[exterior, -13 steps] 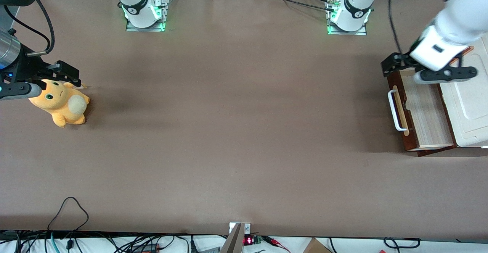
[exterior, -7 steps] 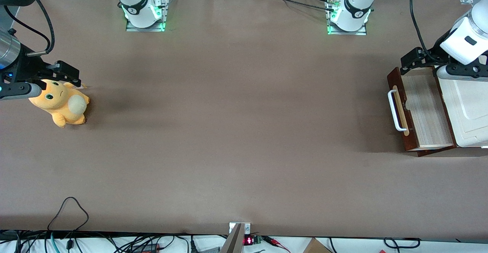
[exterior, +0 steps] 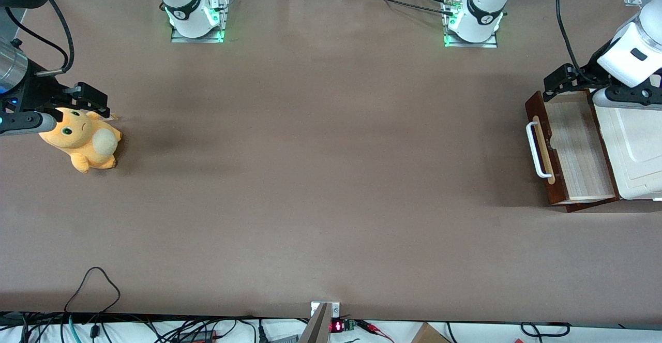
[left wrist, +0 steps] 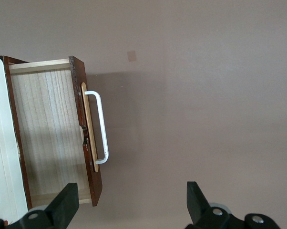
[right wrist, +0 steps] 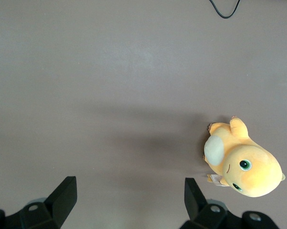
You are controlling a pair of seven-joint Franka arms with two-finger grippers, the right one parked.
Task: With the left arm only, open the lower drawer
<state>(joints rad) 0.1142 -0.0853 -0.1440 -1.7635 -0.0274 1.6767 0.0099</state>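
Observation:
The lower drawer (exterior: 574,149) stands pulled out of the white cabinet (exterior: 638,146) at the working arm's end of the table, its light wood interior showing. Its dark reddish-brown front carries a white bar handle (exterior: 535,149) on a pale tan strip. The left arm (exterior: 628,56) hangs above the drawer's corner farthest from the front camera. Its gripper (exterior: 561,80) is open, empty and raised clear of the drawer. The left wrist view shows the open drawer (left wrist: 48,138), its handle (left wrist: 99,126) and the spread fingertips (left wrist: 65,202), with the gripper (left wrist: 131,205) over bare table.
An orange plush toy (exterior: 83,138) lies toward the parked arm's end of the table, also in the right wrist view (right wrist: 243,164). Two arm bases (exterior: 194,9) stand along the table's edge farthest from the front camera. Cables (exterior: 93,286) lie at the near edge.
The left arm has drawn back a little toward the working arm's end. The drawer stays pulled out. Little moved in the last half second.

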